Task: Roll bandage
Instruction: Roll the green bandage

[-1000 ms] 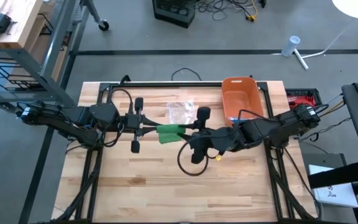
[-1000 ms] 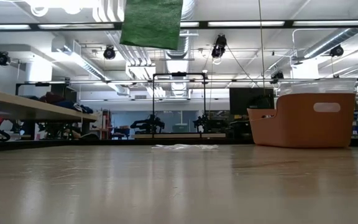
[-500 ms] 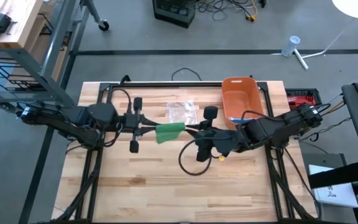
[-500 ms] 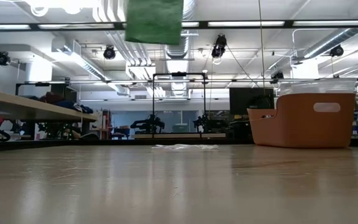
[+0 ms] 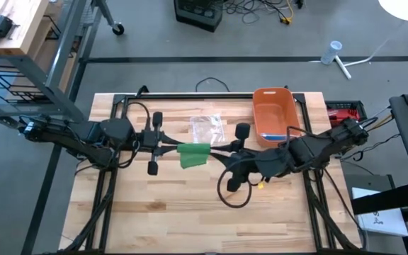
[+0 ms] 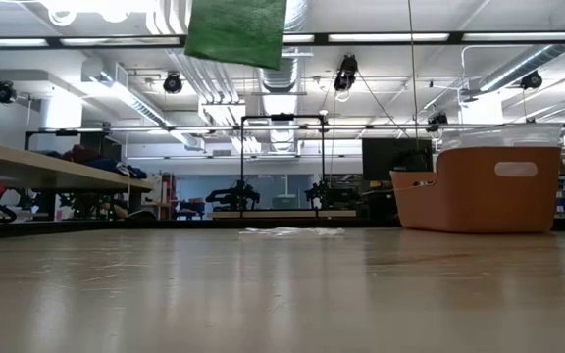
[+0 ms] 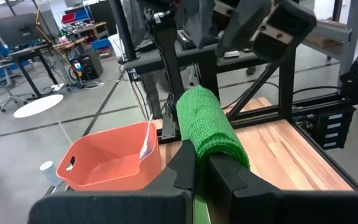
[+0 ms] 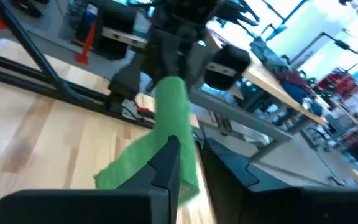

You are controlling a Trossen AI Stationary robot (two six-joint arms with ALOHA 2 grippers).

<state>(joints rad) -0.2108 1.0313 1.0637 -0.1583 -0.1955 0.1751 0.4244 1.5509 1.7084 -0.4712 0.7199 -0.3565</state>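
Green bandage [image 5: 193,155] between both end effectors

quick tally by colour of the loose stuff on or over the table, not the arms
green: 1, the bandage, held up over the table
orange: 1, the bin
clear: 1, the plastic wrapper
total: 3

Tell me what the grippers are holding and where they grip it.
Green bandage: left gripper pinches its rolled end, right gripper holds nothing yet.
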